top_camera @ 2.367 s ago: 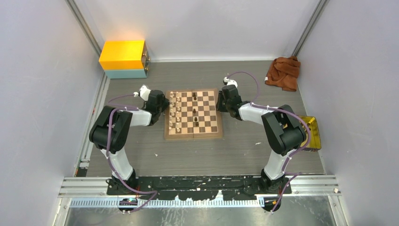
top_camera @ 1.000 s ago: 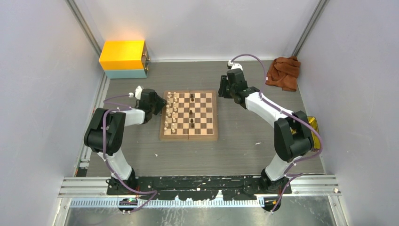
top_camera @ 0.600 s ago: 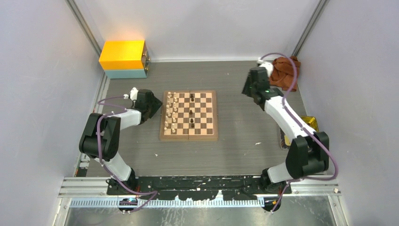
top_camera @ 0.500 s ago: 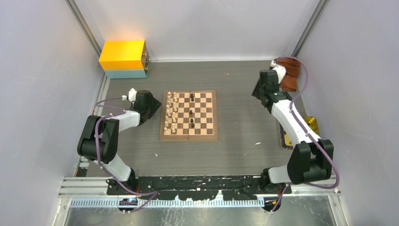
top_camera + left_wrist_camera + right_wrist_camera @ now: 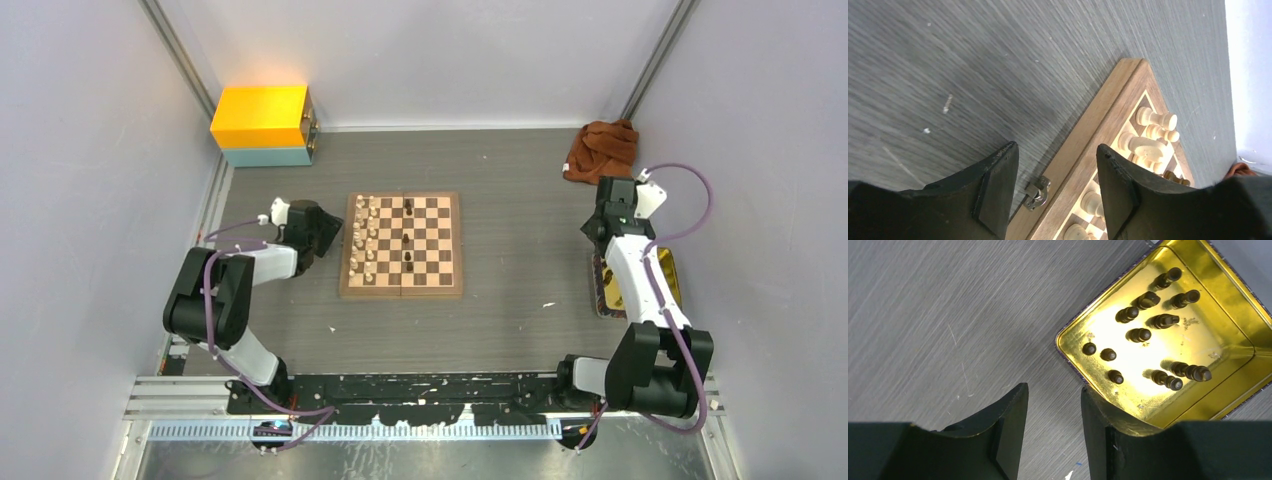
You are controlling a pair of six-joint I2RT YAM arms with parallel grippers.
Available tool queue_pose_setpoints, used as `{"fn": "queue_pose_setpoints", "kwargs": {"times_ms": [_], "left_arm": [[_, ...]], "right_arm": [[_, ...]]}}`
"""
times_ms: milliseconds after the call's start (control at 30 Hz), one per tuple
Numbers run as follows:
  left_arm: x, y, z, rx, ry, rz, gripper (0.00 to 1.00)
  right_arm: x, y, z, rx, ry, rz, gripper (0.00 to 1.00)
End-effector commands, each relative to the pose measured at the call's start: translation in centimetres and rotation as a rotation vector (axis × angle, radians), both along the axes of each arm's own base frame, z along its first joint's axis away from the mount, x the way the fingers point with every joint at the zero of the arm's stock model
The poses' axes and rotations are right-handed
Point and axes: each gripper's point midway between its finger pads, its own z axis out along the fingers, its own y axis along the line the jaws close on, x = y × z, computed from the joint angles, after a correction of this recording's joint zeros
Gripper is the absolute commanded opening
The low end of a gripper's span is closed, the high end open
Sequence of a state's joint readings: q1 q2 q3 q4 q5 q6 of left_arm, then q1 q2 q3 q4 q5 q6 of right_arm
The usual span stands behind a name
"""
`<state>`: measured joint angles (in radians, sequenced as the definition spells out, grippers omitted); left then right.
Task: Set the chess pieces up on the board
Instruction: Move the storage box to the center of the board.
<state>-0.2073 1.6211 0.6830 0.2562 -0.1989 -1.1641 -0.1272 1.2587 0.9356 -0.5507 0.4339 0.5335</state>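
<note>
Since most dark pieces (image 5: 1140,334) sit in the tin (image 5: 1220,327), well apart from the board (image 5: 440,245) where pale pieces (image 5: 368,240) line the left files, the right hand (image 5: 1052,387), open and empty beside the tin's corner, should centre over one upright piece and close low on it. The left hand (image 5: 1055,146), open and empty, hovers at the board's edge.

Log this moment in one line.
left hand: open, empty, by board edge | right hand: open, empty, at tray corner | tray: dark pieces inside | board: pale pieces along left side
</note>
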Motion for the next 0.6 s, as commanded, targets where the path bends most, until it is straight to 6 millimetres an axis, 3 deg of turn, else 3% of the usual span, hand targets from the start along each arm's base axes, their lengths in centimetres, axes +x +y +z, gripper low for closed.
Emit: {"fn": "queue_pose_setpoints", "kwargs": {"times_ms": [0,267,567], "left_arm": [[0.8,-0.8,-0.2,-0.056,-0.033,-0.001,0.59],[1.3,-1.1,-1.9,-0.074,-0.026,-0.001,0.59],[1.7,-0.7,-1.9,-0.054,-0.038,0.007,0.59]], "right_arm": [[-0.2,-1.5,0.9,0.025,-0.076,-0.098,0.48],[0.4,-3.2,-1.2,0.077,-0.061,-0.166,0.48],[1.6,-4.2,-3.9,0.129,-0.036,-0.196,0.48]]}}
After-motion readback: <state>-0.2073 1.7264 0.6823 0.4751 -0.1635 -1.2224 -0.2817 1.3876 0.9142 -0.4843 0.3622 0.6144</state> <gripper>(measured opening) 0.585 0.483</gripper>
